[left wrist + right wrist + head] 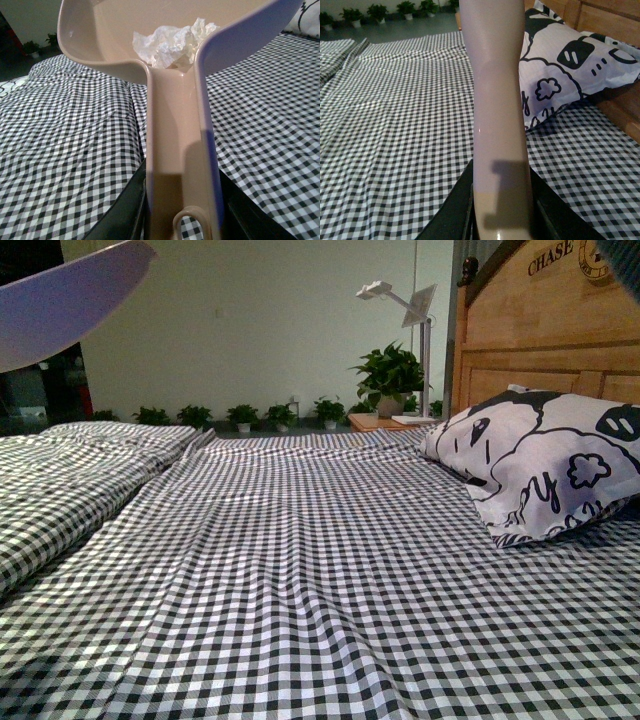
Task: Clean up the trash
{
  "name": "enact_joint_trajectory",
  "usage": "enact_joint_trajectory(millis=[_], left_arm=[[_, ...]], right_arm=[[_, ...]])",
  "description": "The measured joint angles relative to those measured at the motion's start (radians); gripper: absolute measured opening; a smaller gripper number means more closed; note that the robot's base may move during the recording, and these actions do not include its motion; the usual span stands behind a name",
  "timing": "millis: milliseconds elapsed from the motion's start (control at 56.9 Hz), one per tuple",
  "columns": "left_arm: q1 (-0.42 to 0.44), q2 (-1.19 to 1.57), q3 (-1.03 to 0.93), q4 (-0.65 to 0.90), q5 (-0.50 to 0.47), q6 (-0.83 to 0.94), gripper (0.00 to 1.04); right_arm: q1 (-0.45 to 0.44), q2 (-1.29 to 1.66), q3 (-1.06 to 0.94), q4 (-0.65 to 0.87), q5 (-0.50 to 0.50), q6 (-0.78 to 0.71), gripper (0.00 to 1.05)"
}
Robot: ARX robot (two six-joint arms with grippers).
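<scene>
While I hold things up over the bed, this is how it lies:

Left jaws: pinched on the handle of the pinkish-beige dustpan, one dark jaw on each side of it.

Trash: a crumpled white wad, resting inside the dustpan's scoop, at the neck where the scoop narrows into the handle; it touches the pan's inner wall.

Dustpan in the front view: only an edge of it shows, at about 10 o'clock, raised above the bed.

Right jaws: pinched on a pale, smooth handle that rises away from me; what sits at its far end is out of view.

Bed: covered in black-and-white checked sheet, wrinkled.

Pillow: white with black cartoon print, at about 3 o'clock in the front view, against the wooden headboard.

Far side: potted plant and white lamp at about 1 o'clock, by the wall.
</scene>
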Motion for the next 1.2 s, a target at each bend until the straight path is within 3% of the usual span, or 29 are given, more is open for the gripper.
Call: enact_joint_trajectory(millis=[246,738,1195], left_arm=[[0.106,-0.204,-0.116,-0.016,0.086,-0.094,0.28],[0.205,-0.489,-0.292,-0.203,0.266,-0.126,0.28],[0.222,-0.52,-0.325,-0.243,0.291,-0.125,0.28]], right_arm=[[0.005,-0.133,-0.064,-0.02,0.008,0.024,0.21],[0.068,-0.338,-0.186,-0.079,0.094,0.053,0.21],[0.069,-0.361,-0.203,-0.084,0.103,0.056,0.21]])
